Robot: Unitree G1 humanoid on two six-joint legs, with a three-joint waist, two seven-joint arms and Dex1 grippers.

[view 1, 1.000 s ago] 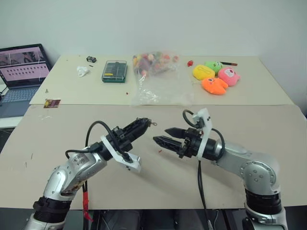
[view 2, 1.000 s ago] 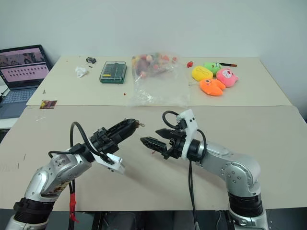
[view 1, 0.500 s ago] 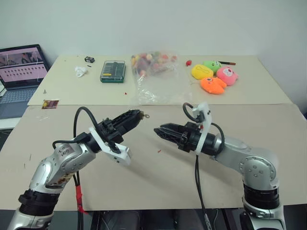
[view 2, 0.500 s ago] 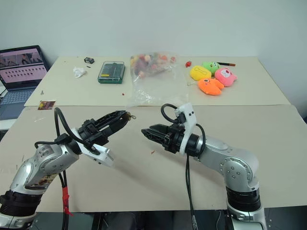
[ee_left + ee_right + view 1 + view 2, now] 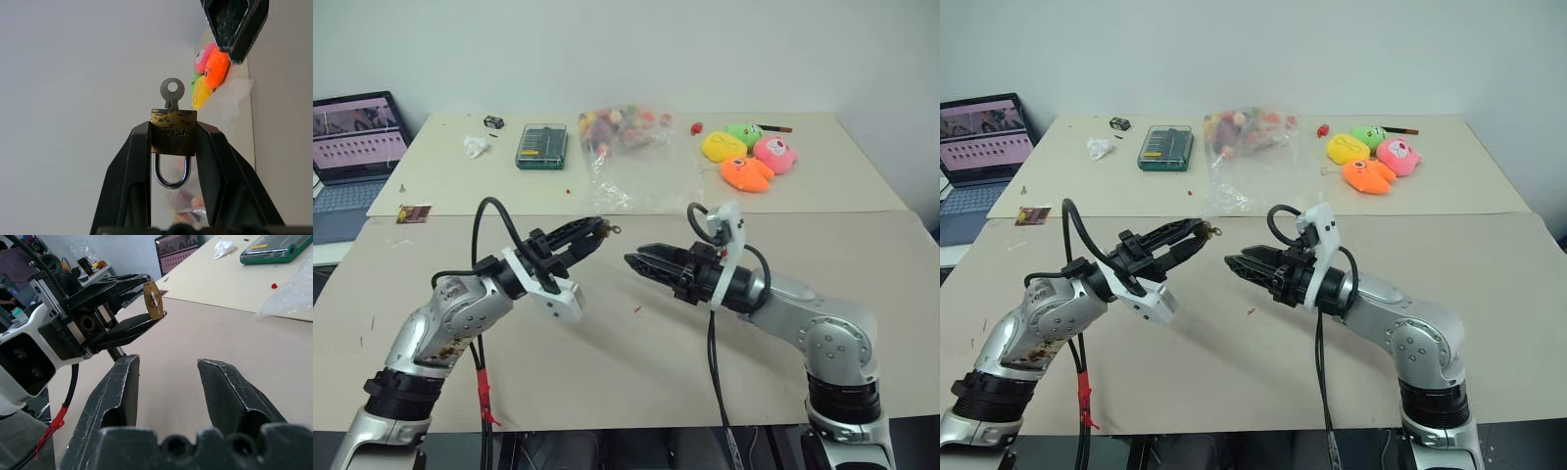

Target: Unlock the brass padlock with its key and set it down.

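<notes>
The small golden brass padlock with a silvery shackle is pinched between the two black fingers of the left gripper, held above the beige table. The thin silvery key is seated in its keyhole. The right gripper is held nearby, fingers spread, empty.

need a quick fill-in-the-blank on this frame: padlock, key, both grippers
1. The left gripper is shut on the ______.
2. The key sits in the padlock, on the side opposite its ______.
3. The right gripper has its fingers ______ and holds nothing.
4. The stuffed toys lie on the ______ table.

Missing words: padlock; shackle; open; far
</notes>
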